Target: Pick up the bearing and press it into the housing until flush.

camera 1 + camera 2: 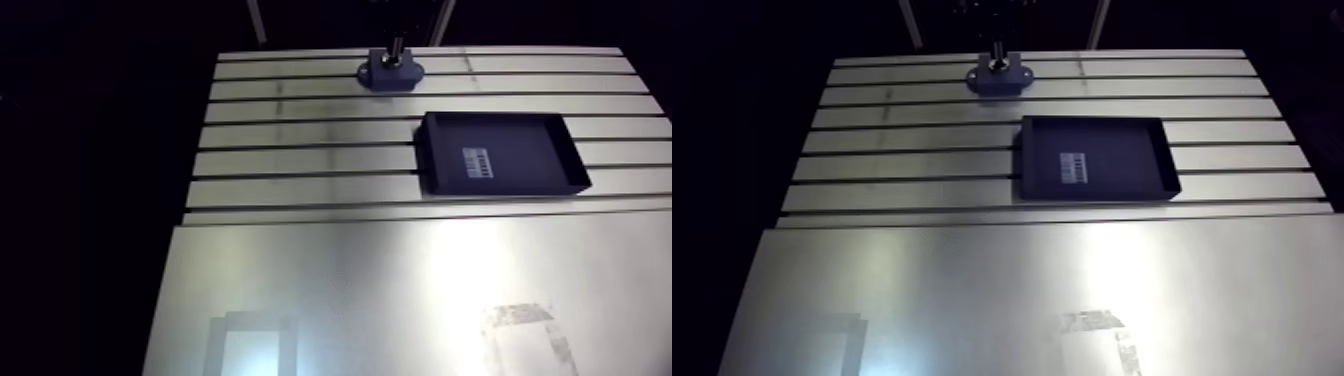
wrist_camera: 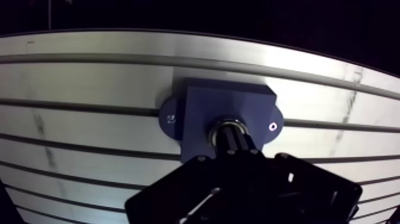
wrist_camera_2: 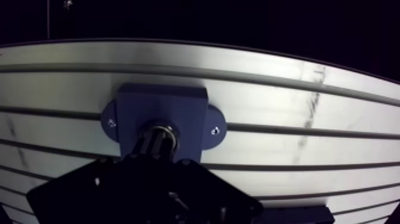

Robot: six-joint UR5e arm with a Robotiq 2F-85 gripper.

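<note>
The housing (image 2: 226, 104) - a blue block w/ two flange ears - sits on the slotted table (image 1: 300, 130) near its far edge. It is well apart from the black tray (image 1: 530, 150), which shows only a white label (image 1: 480, 163) inside. The bearing (image 2: 228, 127) is at the housing's bore: a bright metal ring shows at the bore mouth, right under the gripper (image 2: 236, 146). The gripper comes straight down onto it and its dark body hides the contact, so I can't tell if it's open, closed or clamped on the bearing.

Judgement: this is the press-in step, late in the task. Can't tell whether the ring is flush w/ the block's top face. It looks to stand proud, but the view is oblique and partly blocked.

To do it well:
- Keep the push axis square to the housing's top face and centred on the bore. A cocked bearing will prob. jam and score the bore.
- Press slow and steady, no side load.
- The housing appears screwed down at the ears (a screw (image 2: 272, 126) shows on one), so it should take the force w/o sliding. Watch for tilt anyway.
- Stop when the ring's top edge meets the face - more force gains nothing.
- Then lift straight up, so the bearing isn't dragged back out.
</note>
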